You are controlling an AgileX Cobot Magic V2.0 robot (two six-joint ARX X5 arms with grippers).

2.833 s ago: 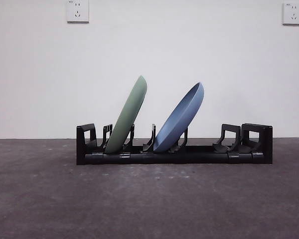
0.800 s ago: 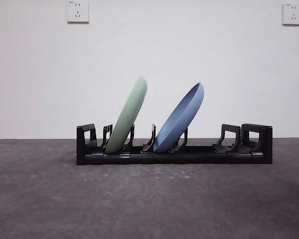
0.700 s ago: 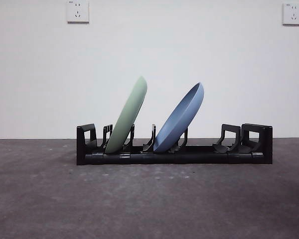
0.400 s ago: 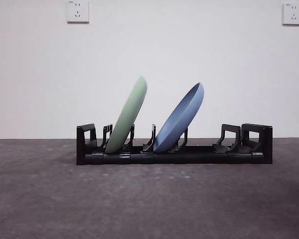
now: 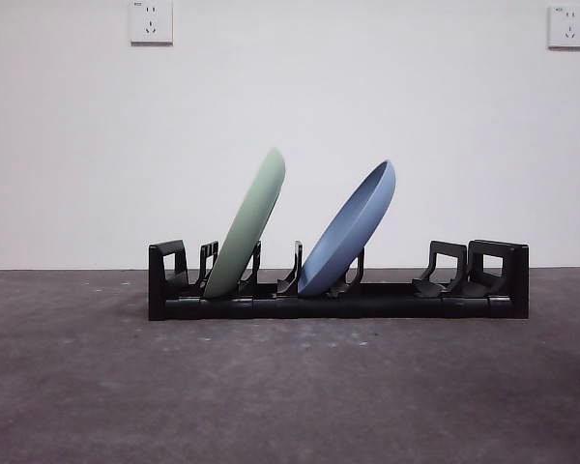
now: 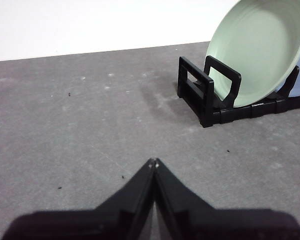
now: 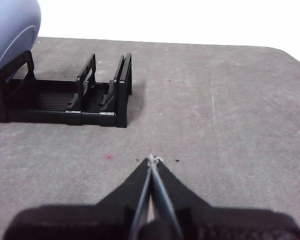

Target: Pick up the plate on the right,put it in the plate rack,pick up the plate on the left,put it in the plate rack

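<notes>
The black plate rack point(image 5: 338, 295) stands across the middle of the table. A green plate point(image 5: 248, 224) leans in its left slots and a blue plate point(image 5: 351, 230) leans in the middle slots, both tilted to the right. The left wrist view shows the green plate point(image 6: 255, 50) in the plate rack's end point(image 6: 207, 92), well away from my left gripper point(image 6: 153, 162), which is shut and holds nothing. My right gripper point(image 7: 152, 159) is shut and holds nothing, off the rack's other end point(image 7: 97, 95), with the blue plate point(image 7: 10, 30) at the frame's corner. Neither arm shows in the front view.
Dark grey tabletop point(image 5: 290, 387) stretches in front of the rack. A white wall with two sockets point(image 5: 151, 21) stands behind. The table's rounded far corner point(image 7: 290, 55) shows in the right wrist view.
</notes>
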